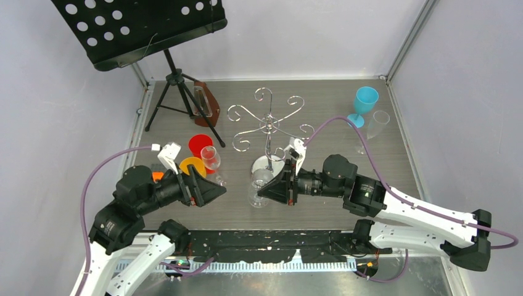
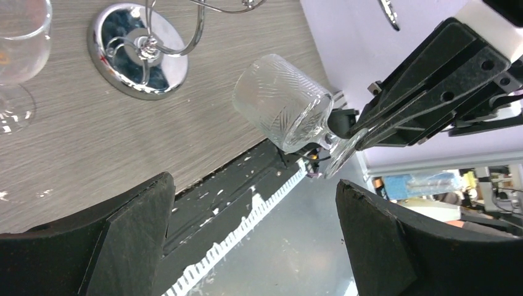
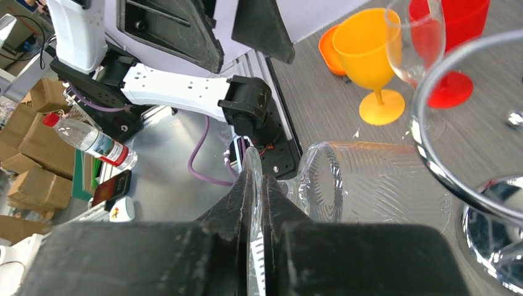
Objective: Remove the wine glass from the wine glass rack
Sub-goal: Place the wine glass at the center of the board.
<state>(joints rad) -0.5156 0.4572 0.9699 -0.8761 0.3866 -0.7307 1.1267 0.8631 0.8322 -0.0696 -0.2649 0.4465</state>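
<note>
My right pincer (image 3: pixel 256 179) is clamped on the foot of the wine glass (image 2: pixel 280 102), held tipped sideways off the wine glass rack (image 1: pixel 269 123), near its mirror base over the grey wood-grain table (image 1: pixel 327 92), while my left pincer (image 2: pixel 254 185) gapes empty, and the red label on the bottle (image 3: pixel 92 142) is too small to read.

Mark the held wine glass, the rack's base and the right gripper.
wine glass (image 2: pixel 280 102), left wrist view, on its patterned bowl.
wine glass rack (image 2: pixel 116 29), left wrist view, on its round chrome base.
right gripper (image 3: pixel 255 179), right wrist view, between fingertips pinching the glass's foot.
</note>
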